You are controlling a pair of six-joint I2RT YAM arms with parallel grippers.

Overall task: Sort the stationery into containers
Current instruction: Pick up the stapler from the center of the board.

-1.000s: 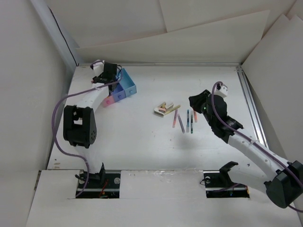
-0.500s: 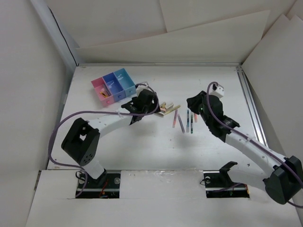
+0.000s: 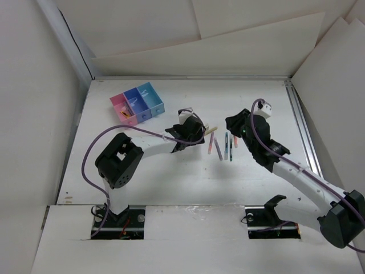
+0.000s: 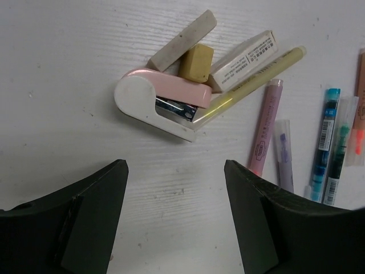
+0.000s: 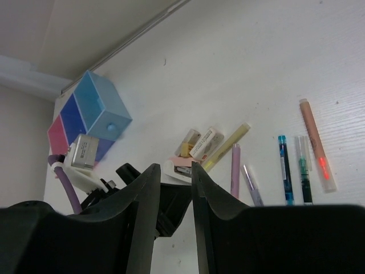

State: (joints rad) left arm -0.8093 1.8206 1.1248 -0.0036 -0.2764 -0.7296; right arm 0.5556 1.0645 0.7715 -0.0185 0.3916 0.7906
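My left gripper (image 4: 174, 168) is open and empty, hovering just short of a pile: a pink-white stapler (image 4: 159, 100), tan and white erasers (image 4: 197, 61) and a yellow highlighter (image 4: 256, 80). Pink (image 4: 265, 125), purple (image 4: 283, 154), blue (image 4: 324, 142), green (image 4: 339, 151) and orange (image 4: 359, 114) pens lie to its right. In the top view this gripper (image 3: 191, 134) covers the pile. My right gripper (image 3: 235, 124) hangs above the pens (image 3: 226, 145), its jaws a little apart and empty (image 5: 173, 168). The joined bins (image 3: 137, 103) stand at the far left; the pink one (image 3: 117, 103) holds a yellow-black stick (image 3: 124, 114).
White walls ring the table, and a metal rail (image 3: 302, 131) runs along the right side. The left arm's purple cable (image 3: 91, 154) loops over the table's left part. The bins also show in the right wrist view (image 5: 100, 105).
My left arm has swung from over the bins rightward and nearer, to the pile of erasers and stapler. The right gripper has barely moved.
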